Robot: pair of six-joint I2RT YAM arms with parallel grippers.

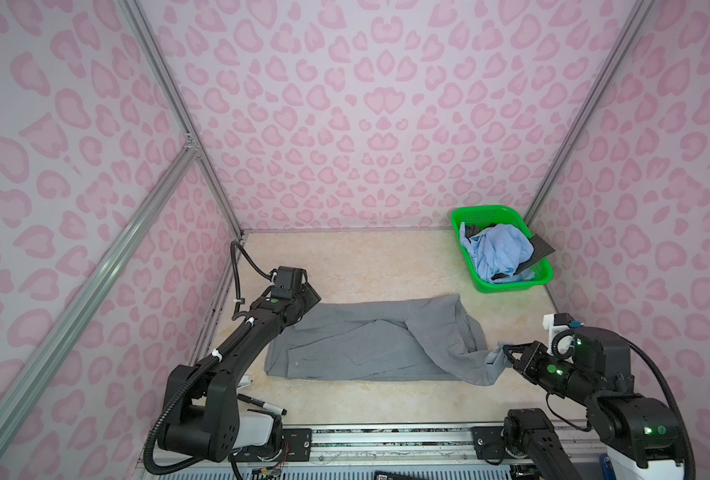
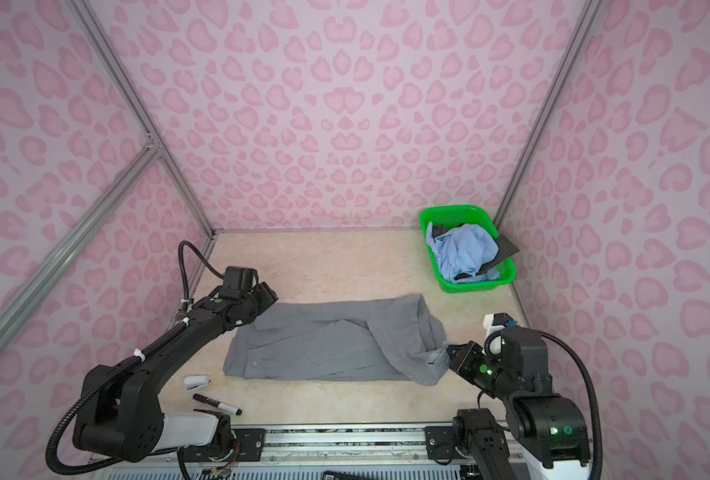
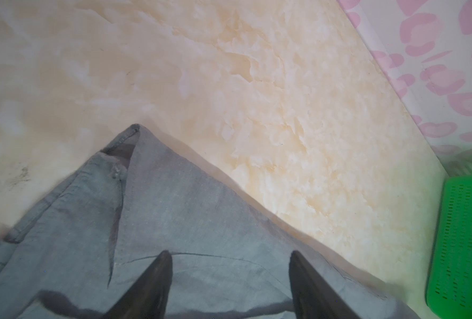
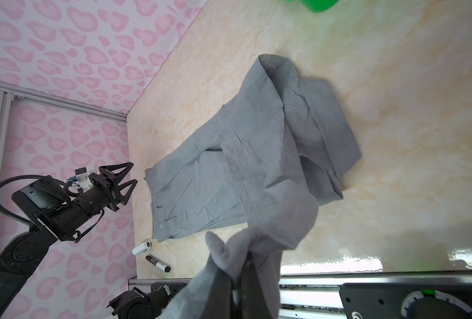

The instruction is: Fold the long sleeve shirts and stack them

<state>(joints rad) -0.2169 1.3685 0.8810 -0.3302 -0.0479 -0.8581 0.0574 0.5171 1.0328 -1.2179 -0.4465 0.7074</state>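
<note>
In both top views the grey shirt [image 1: 369, 340] lies half folded mid-desk [image 1: 365, 266], one sleeve [image 1: 457, 357] trailing right. The right tool [image 1: 509, 354] is clamped on that sleeve's end. The left tool [image 1: 308, 297] hovers at the shirt's far left corner. A green basket [image 1: 486, 209] in the far right corner holds a blue shirt [image 1: 496, 249].

Left wrist view: the left tool [image 3: 229, 254] stands with jaws apart over grey cloth, gripping nothing.

Right wrist view: the right tool [image 4: 240, 276] is pinched tight on bunched sleeve, which rises to it from the desk.
</note>
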